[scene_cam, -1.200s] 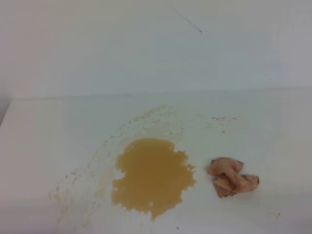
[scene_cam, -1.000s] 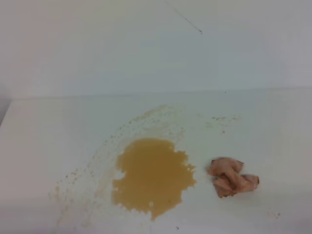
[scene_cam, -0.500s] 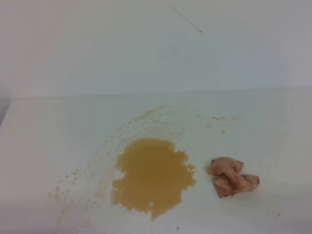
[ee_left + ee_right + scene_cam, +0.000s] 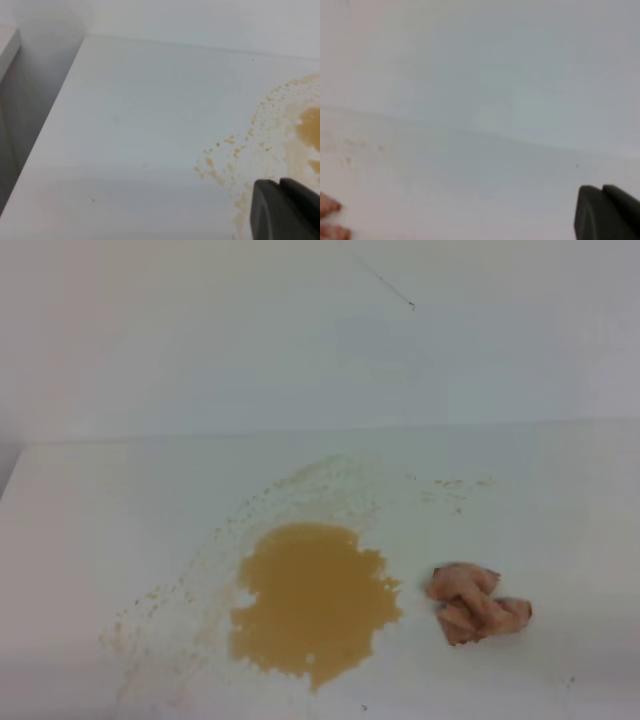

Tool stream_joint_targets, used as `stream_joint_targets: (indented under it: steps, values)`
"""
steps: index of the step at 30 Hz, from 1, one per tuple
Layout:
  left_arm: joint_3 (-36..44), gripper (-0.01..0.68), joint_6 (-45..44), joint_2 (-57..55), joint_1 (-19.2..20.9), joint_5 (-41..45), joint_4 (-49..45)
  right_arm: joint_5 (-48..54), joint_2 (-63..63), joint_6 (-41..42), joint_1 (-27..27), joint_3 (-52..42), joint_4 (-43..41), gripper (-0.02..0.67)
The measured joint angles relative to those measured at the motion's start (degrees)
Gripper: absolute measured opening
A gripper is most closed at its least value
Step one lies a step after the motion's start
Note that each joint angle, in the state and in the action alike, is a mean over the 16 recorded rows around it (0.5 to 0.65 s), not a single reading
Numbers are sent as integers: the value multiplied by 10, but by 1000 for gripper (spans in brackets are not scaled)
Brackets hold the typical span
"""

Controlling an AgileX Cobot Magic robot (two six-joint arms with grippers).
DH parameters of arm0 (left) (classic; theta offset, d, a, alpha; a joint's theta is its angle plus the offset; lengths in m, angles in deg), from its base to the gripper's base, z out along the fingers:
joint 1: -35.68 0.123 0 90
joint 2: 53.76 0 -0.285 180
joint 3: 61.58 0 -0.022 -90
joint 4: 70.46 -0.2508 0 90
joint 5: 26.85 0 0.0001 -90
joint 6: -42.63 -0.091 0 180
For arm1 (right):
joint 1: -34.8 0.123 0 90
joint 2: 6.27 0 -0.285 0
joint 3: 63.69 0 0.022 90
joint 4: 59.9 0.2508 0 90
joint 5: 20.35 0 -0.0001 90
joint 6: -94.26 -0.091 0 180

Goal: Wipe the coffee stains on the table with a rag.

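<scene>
A crumpled pinkish-orange cloth rag (image 4: 477, 604) lies on the plain white tabletop (image 4: 90, 530), just right of the tan-brown coffee stains (image 4: 312, 600), apart from the puddle. The dark left pincer (image 4: 286, 207) and the dark right pincer (image 4: 606, 212) are both pressed together, holding nothing.

Table: large plain white smooth flat surface (image 4: 100, 510)
Stains: tan-brown coffee blotch (image 4: 312, 600); paler brown scattered speckles
Rag: small crumpled pinkish-orange cloth (image 4: 475, 604)
Wall: pale grey-white wall (image 4: 250, 340)
</scene>
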Motion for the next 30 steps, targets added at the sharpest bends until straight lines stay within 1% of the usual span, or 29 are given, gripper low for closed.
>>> stream_joint_targets:
  steps: [12,15,18,21,24,27,30]
  values:
    - [0,-2,0,0,0,0,0,-227,0,-66,0,0,1,-3]
    - [0,-2,0,0,0,0,0,-266,0,-87,0,7,7,-3]
    - [0,-2,0,0,0,0,0,-284,-2,-109,0,28,12,-3]
    - [0,-3,0,0,0,0,0,-275,-14,-134,0,64,18,-3]
    - [0,-3,0,0,0,0,0,-237,-41,-164,0,112,25,-3]
    - [0,-3,0,0,0,0,0,-170,-88,-189,0,173,31,-3]
    - [0,-3,0,0,0,0,0,-89,-155,-195,2,239,43,-3]
